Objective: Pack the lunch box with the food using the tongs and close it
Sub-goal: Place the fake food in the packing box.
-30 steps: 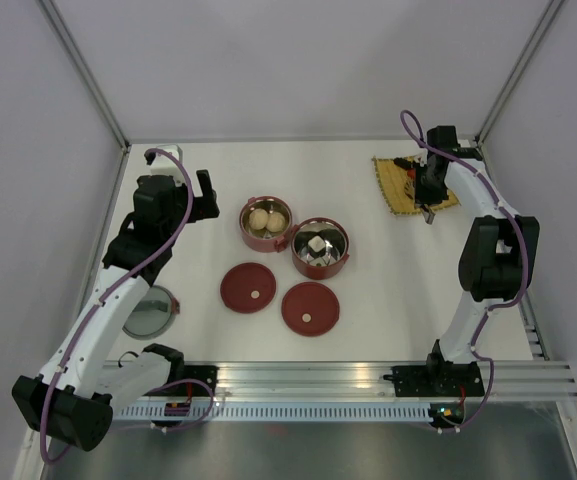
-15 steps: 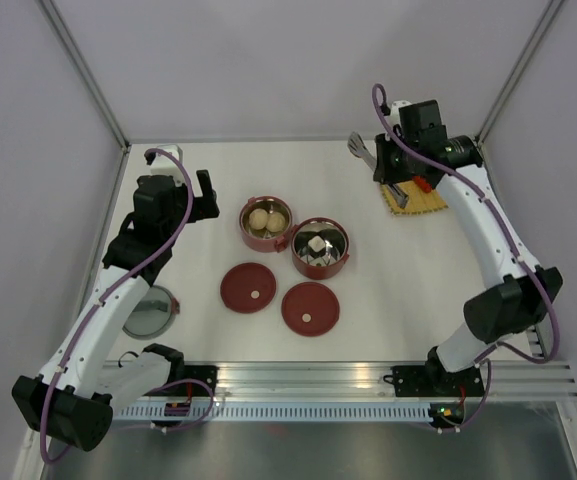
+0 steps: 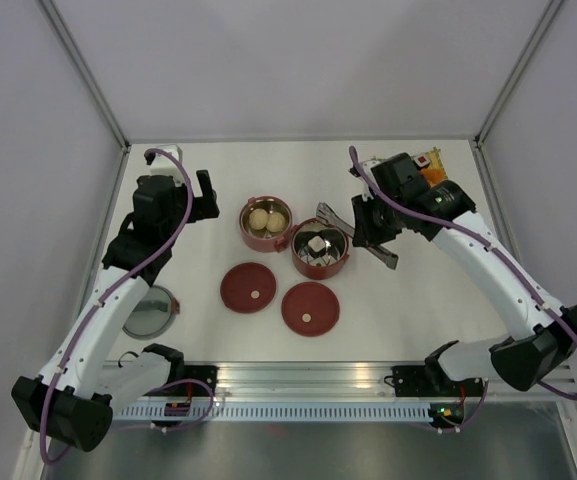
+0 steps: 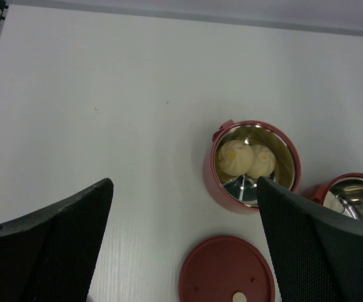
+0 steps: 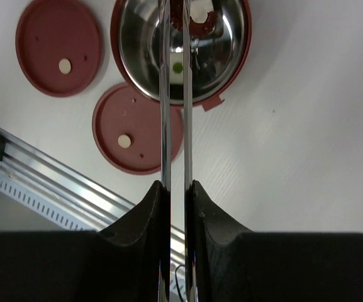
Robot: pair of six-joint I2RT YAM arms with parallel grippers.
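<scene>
My right jaws grasp the tongs (image 5: 164,126), their long axis running up the wrist frame to tips over the open bowl (image 5: 246,38) at top; my left jaws hang released, upper left overhead.

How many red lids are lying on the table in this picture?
2. One red lid lies flat near the bowl holding pale balls; the other lid lies right of it, near the second bowl. Both are off the bowls; none seems hidden.
</scene>
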